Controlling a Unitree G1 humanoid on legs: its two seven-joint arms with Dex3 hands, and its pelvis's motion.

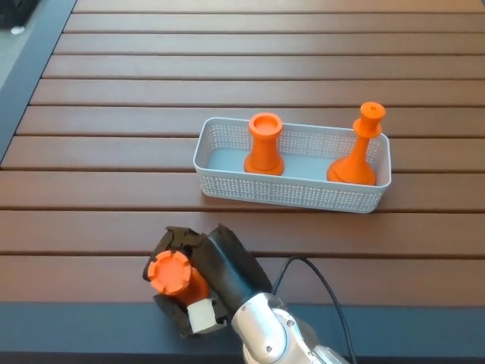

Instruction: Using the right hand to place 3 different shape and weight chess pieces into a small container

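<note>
With the rook (173, 274) pinched in the right hand (198, 282), it should be carried level to the basket (292, 194).

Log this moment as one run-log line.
right hand shut on orange notched-top chess piece | white mesh basket: two orange pieces inside | left hand not in view

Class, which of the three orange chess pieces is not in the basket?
The notched-top piece, held in the right robot hand; the other two stand in the basket.
</note>
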